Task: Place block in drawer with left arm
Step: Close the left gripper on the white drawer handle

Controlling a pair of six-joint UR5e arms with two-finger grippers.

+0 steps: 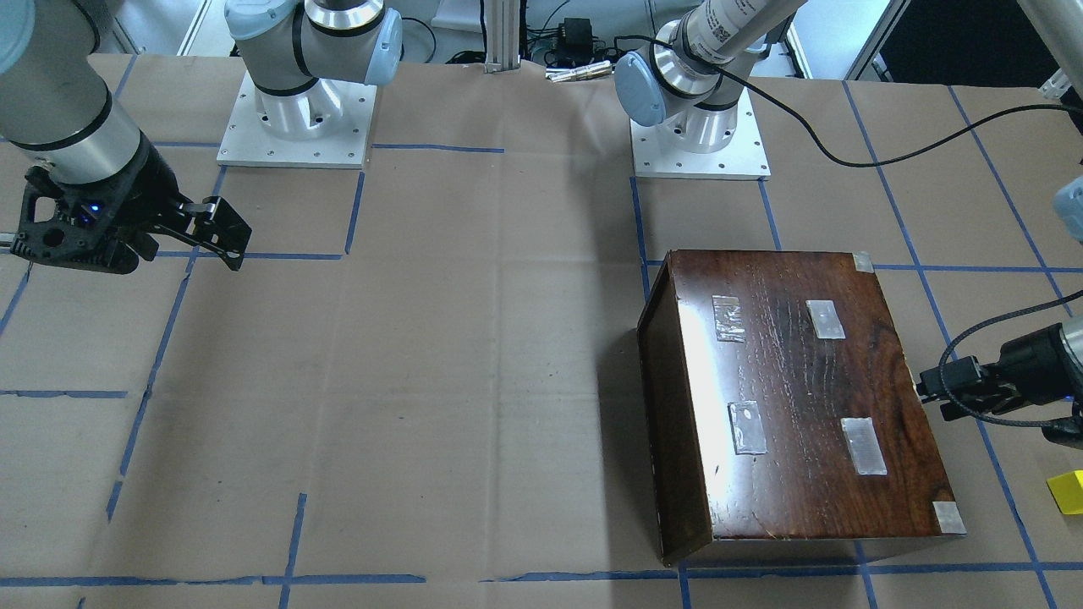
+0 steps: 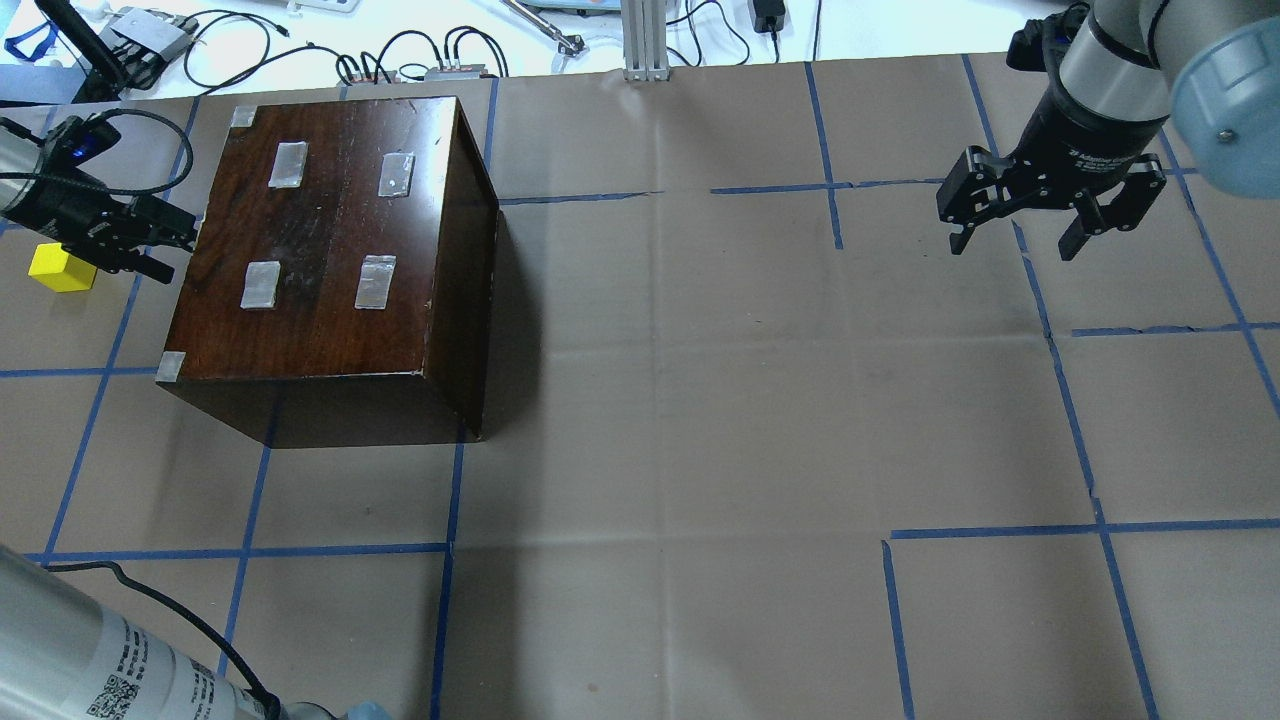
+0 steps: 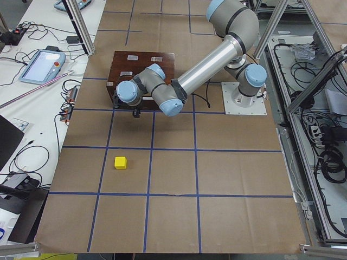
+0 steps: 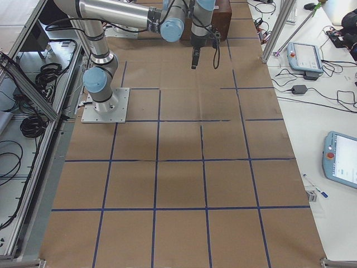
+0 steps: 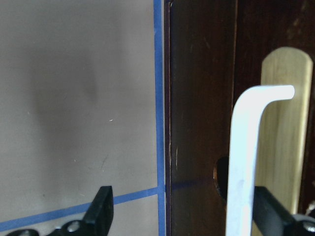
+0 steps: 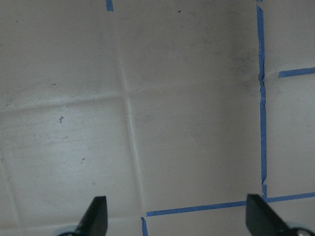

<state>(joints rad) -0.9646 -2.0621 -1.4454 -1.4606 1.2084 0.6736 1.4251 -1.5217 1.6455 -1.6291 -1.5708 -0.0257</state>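
The yellow block [image 2: 62, 268] lies on the paper left of the dark-brown box [image 2: 330, 230]; it also shows in the front-facing view [image 1: 1068, 492] and the left side view [image 3: 120, 162]. The drawer is shut inside the box, its pale wood hidden. My left gripper [image 2: 165, 242] is open and empty, close to the box's left face, between it and the block. In the left wrist view its fingers [image 5: 101, 209] stand wide apart before a white handle [image 5: 243, 162] and wooden plate [image 5: 290, 123] on that face. My right gripper [image 2: 1015, 240] is open and empty, far right.
The box top carries several patches of clear tape [image 2: 376, 281]. Blue tape lines [image 2: 640, 195] grid the brown paper. Cables and devices [image 2: 420, 65] lie past the table's far edge. My right gripper hangs above bare paper in its wrist view [image 6: 179, 216].
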